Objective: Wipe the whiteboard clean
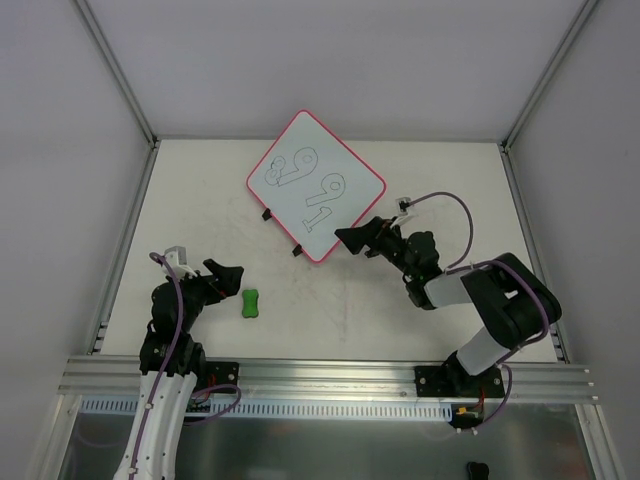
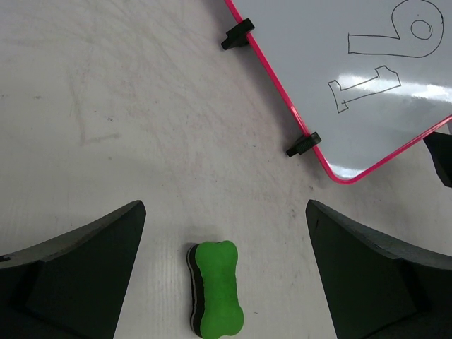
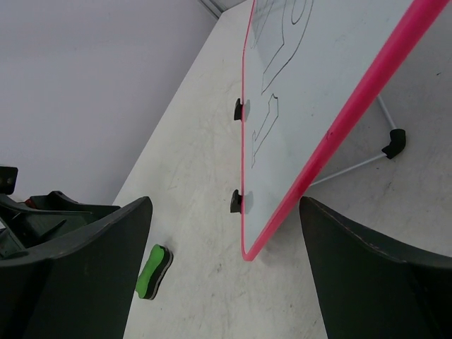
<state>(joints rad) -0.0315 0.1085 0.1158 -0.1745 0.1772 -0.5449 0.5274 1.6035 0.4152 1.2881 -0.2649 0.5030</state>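
Pink-rimmed whiteboard [image 1: 316, 185] sits cornerwise beyond both grippers, with outlined digits on it.
Left gripper [image 1: 232, 280], jaws wide, is just beside the green eraser [image 1: 250, 303], which lies apart from the board's clipped edge. Right gripper [image 1: 347, 238], jaws apart and empty, is at the board's near corner. Only the right wrist view shows a wire stand [image 3: 353, 166] behind the board.

Off-white table [image 1: 420, 310], kinda scuffed. A whiteboard [image 1: 316, 186] sits on it toward the back, turned like a diamond, with black clips [image 1: 268, 213] on its near-left edge. A small green eraser [image 1: 250, 303] lies well apart, front left.
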